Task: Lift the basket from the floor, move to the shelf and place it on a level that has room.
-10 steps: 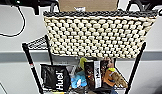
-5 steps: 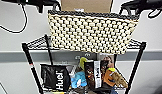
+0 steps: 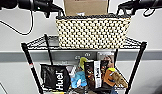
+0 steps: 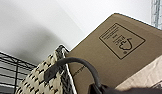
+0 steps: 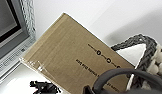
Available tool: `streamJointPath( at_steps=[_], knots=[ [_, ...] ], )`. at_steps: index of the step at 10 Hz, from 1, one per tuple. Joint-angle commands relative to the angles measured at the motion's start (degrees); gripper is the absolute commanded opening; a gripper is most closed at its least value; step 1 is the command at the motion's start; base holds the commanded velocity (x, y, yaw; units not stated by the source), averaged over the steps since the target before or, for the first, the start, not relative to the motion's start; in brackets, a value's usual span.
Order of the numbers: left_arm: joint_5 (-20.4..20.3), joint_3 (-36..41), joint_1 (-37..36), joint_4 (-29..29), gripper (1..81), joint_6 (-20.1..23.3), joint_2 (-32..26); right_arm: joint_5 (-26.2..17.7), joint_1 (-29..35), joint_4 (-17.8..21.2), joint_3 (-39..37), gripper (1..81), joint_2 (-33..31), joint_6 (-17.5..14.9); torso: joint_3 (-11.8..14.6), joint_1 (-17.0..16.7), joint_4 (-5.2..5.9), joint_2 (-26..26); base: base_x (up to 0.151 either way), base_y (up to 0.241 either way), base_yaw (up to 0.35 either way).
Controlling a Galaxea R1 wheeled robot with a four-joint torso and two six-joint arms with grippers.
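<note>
Head view: basket (image 3: 93, 31) at shelf (image 3: 137, 65) top level (image 3: 38, 42), cardboard box (image 3: 85, 7) inside. End effector states: cannot tell. Risk: uneven lowering tilts basket off the tier.

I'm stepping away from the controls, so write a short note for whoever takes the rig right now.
Left claw: at the basket's left handle; grip cannot be seen.
Right claw: at the right handle; same.
Basket: off the floor, level over the shelf's top level, a cardboard box standing in it. Whether it rests on the wire cannot be told.
Done: lift, drive to shelf.
Left: confirm it is seated, release both handles.
</note>
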Motion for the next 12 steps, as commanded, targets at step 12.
streamJointPath(
  at_steps=[12],
  knots=[
    [-0.38, -15.76, -0.21, 11.32, 1.0, 0.37, 9.07, 0.49, -0.95, 2.4, -21.66, 1.0, 16.3, -10.86, -0.04, 0.02, 0.0, 0.04, 0.0, 0.0, 0.0]
  ],
)
